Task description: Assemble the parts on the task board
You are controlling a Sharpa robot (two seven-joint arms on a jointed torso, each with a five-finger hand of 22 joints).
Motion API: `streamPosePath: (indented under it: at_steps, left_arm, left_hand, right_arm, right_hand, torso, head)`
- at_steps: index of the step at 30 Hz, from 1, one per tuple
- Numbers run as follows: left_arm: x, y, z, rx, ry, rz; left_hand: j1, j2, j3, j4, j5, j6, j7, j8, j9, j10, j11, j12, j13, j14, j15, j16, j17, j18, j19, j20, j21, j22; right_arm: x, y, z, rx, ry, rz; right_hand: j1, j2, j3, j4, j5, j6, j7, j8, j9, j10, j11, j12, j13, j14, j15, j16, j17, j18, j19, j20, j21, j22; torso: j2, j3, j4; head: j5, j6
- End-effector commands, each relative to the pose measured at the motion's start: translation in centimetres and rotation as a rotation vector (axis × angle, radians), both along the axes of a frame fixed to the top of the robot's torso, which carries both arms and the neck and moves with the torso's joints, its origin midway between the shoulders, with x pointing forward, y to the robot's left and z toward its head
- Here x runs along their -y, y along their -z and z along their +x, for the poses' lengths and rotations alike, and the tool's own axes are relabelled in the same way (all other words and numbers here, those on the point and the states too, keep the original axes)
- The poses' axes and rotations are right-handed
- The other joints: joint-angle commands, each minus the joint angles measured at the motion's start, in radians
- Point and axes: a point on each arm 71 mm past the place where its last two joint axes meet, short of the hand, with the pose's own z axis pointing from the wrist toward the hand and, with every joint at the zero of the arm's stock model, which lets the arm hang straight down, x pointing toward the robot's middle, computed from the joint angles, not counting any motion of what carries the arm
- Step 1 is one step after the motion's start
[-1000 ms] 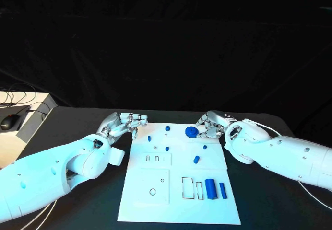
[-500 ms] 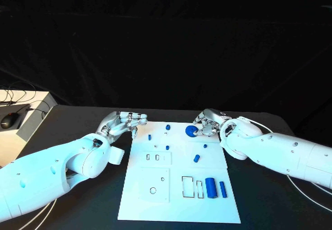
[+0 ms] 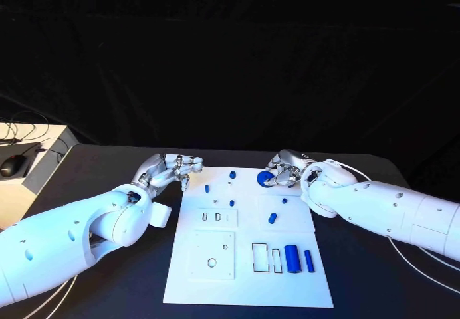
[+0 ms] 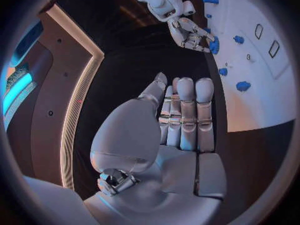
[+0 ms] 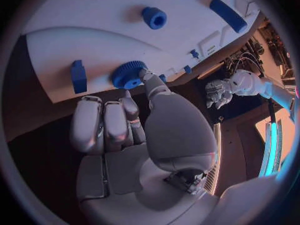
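Observation:
The white task board (image 3: 197,266) lies in the middle of the black table. Near its far right corner is a blue gear (image 3: 266,177) (image 5: 127,75) (image 4: 214,46). My right hand (image 3: 288,169) (image 5: 119,135) pinches it, with the thumb tip (image 5: 148,80) on the gear's toothed rim and the other fingers folded beside it. My left hand (image 3: 173,169) (image 4: 181,120) hovers at the board's far left corner, fingers side by side, holding nothing. Loose blue parts lie on the board: a thick cylinder (image 3: 292,259), a slim bar (image 3: 308,260) and a short piece (image 3: 272,218).
Small blue pegs stand on the far half of the board (image 3: 232,175) (image 3: 207,189). A blue ring (image 5: 154,17) and a small block (image 5: 78,76) lie close to the gear. A pale box with a mouse (image 3: 12,168) and cables sits beyond the table's left edge.
My right hand has shifted a little to the left and down, and the gear has stayed in place. My left hand has hardly moved.

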Motion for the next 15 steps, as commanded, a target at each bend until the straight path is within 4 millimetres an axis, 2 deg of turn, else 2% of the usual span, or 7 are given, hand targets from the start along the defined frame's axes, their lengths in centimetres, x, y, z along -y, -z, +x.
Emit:
streamPosePath:
  at_steps: [1,7,11,15]
  left_arm:
    - [0.2,-0.09,-0.09,0.006,0.019,-0.01]
    - [0.21,-0.09,-0.09,0.005,0.02,-0.01]
    - [0.22,-0.09,-0.09,0.004,0.02,-0.01]
    - [0.22,-0.08,-0.07,0.004,0.02,-0.01]
  left_hand:
    - [-0.005,-0.001,0.005,0.0,0.0,-0.006,-0.001,0.001,0.0,-0.009,0.0,0.001,-0.001,-0.005,0.004,0.002,-0.002,0.028,0.0,0.002,-0.006,0.001]
    - [-0.006,0.0,0.005,0.002,0.0,-0.006,-0.001,0.001,0.0,-0.01,0.0,0.001,-0.002,-0.005,0.004,0.002,-0.002,0.028,0.001,0.003,-0.006,0.003]
    - [-0.006,0.0,0.005,0.002,0.0,-0.006,-0.001,0.001,0.0,-0.01,0.0,0.001,-0.002,-0.005,0.004,0.002,-0.002,0.028,0.001,0.003,-0.006,0.003]
    - [-0.006,0.0,0.005,0.002,0.0,-0.006,-0.001,0.001,0.0,-0.01,0.0,0.001,-0.002,-0.005,0.004,0.002,-0.002,0.028,0.001,0.003,-0.006,0.003]
  right_arm:
    - [-0.03,0.32,0.0,-0.041,-0.001,-0.011]
    - [-0.18,0.52,-0.04,-0.067,-0.011,-0.022]
    - [-0.2,0.61,-0.01,-0.077,-0.013,-0.027]
    - [-0.2,0.71,0.0,-0.088,-0.017,-0.03]
  right_hand:
    - [-0.012,0.0,0.0,0.007,0.006,-0.027,0.017,-0.004,0.0,0.003,-0.004,-0.008,0.0,0.001,0.005,0.004,0.002,-0.004,0.055,0.008,0.007,0.166]
    - [-0.016,0.001,0.0,0.009,0.009,-0.022,0.016,-0.002,0.001,0.002,-0.004,-0.01,-0.001,0.001,0.005,0.004,0.004,-0.004,0.055,0.008,0.007,0.166]
    - [-0.015,0.006,0.003,0.006,0.024,-0.019,0.016,-0.002,0.001,0.0,-0.005,-0.012,-0.001,0.001,0.004,0.004,0.005,-0.004,0.054,0.008,0.01,0.167]
    - [-0.014,0.024,0.007,-0.002,0.063,-0.004,0.012,-0.001,0.001,0.001,-0.008,-0.013,-0.001,0.0,0.001,0.001,0.005,-0.005,0.053,0.006,0.012,0.167]
  torso:
    - [0.0,0.0014,-0.0019]
    - [0.0,0.0016,-0.0033]
    - [0.0,0.0016,-0.0023]
    - [0.0,0.0016,-0.0011]
  head:
    - [0.005,-0.004]
    - [0.003,-0.005]
    - [0.003,-0.004]
    - [0.003,-0.005]
